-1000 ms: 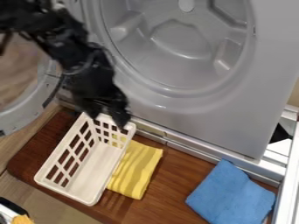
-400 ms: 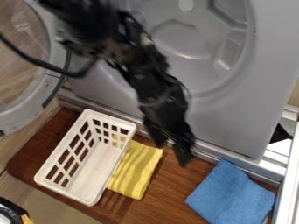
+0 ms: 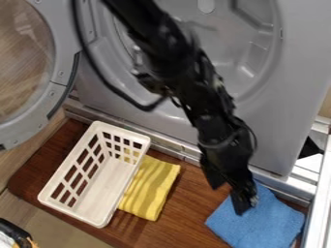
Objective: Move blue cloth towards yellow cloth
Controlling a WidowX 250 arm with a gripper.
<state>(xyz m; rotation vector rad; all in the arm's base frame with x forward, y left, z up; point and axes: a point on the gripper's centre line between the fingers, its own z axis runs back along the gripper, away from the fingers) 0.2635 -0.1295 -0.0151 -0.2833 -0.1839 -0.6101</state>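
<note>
My gripper (image 3: 229, 198) hangs at the lower right, open, its two fingers spread apart. One fingertip is over the upper left part of the blue cloth (image 3: 268, 225), while the other is over the wooden board just left of it. Whether the fingertip touches the cloth I cannot tell. The blue cloth lies folded at the right end of the board. Left of the gripper, the striped yellow cloth (image 3: 153, 189) lies flat beside the white basket, which hides part of its left side.
A white slatted basket (image 3: 97, 210) stands on the left part of the brown wooden board (image 3: 184, 218). Behind the board rises a grey washing machine front (image 3: 284, 97), with its round door (image 3: 55, 87) swung out at the left. A metal rail borders the board's right side.
The arm has swung right and down, from above the basket, past the yellow cloth, to the blue cloth's upper left edge. Both cloths and the basket have stayed in place.
</note>
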